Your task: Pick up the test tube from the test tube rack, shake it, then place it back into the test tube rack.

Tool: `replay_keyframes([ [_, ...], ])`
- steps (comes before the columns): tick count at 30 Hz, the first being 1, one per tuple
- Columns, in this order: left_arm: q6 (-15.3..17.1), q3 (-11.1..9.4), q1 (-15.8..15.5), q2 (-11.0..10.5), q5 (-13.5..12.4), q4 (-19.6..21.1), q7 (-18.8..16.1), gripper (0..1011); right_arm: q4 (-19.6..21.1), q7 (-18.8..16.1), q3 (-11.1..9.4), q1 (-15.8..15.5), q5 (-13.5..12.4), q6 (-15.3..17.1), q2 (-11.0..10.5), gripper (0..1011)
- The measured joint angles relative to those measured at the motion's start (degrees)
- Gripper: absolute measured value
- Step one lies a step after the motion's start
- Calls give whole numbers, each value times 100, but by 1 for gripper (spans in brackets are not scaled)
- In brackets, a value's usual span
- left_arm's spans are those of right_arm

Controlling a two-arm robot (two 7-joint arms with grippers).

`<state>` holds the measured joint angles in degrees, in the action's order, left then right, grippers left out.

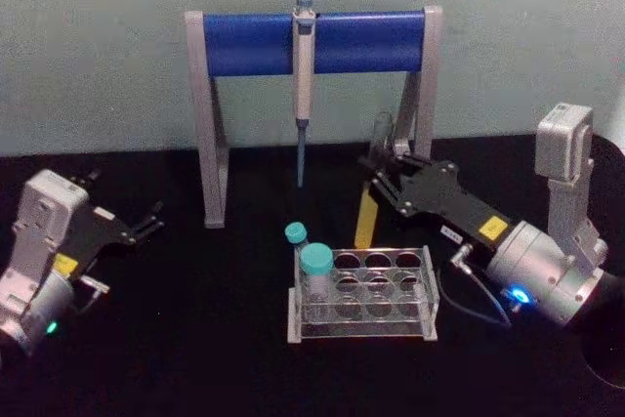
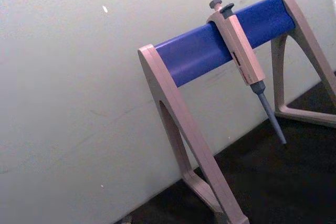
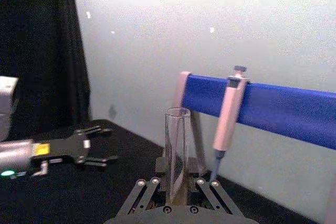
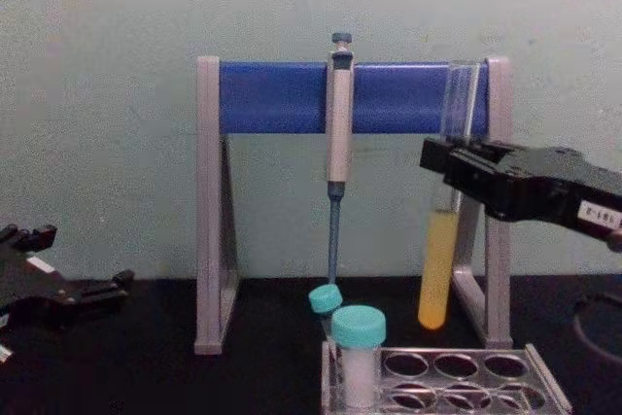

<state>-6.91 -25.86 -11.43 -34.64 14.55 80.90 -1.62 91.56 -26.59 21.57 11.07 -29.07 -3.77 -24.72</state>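
Test tube (image 4: 439, 259) clamped upright between fingers of right gripper (image 4: 452, 167), hanging clear of rack (image 4: 544, 386), behind its far edge; yellow liquid in lower part. Two teal-capped vials (image 4: 358, 337) standing at rack's left end. Left gripper (image 1: 151, 222) parked far left, fingers apart.

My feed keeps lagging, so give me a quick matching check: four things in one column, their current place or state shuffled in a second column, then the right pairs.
1. long clear glass test tube with yellow liquid
2. low clear plastic test tube rack
3. grey pipette with blue tip
4. left tool

A. hangs from the stand's blue bar
B. open, idle at the left over the black table
C. gripped by the right tool, out of the rack
D. on the table, teal-capped vials at its left end

Pairs: 1-C, 2-D, 3-A, 4-B.
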Motion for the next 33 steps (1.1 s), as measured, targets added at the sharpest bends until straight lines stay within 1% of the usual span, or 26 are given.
replay_keyframes([
  [3, 0, 0, 0, 0, 0, 0, 0, 1010, -84, 92, -40, 44, 70, -38, 56, 222],
  [8, 0, 0, 0, 0, 0, 0, 0, 1010, -118, 172, -110, 54, 140, -40, 77, 222],
  [23, 0, 0, 0, 0, 0, 0, 0, 1010, -114, 219, -245, -23, 256, -19, 75, 222],
  [30, 0, 0, 0, 0, 0, 0, 0, 1010, -29, 269, -379, -123, 305, -5, 0, 222],
  [33, 0, 0, 0, 0, 0, 0, 0, 1010, 91, 288, -458, -229, 331, 19, -88, 222],
])
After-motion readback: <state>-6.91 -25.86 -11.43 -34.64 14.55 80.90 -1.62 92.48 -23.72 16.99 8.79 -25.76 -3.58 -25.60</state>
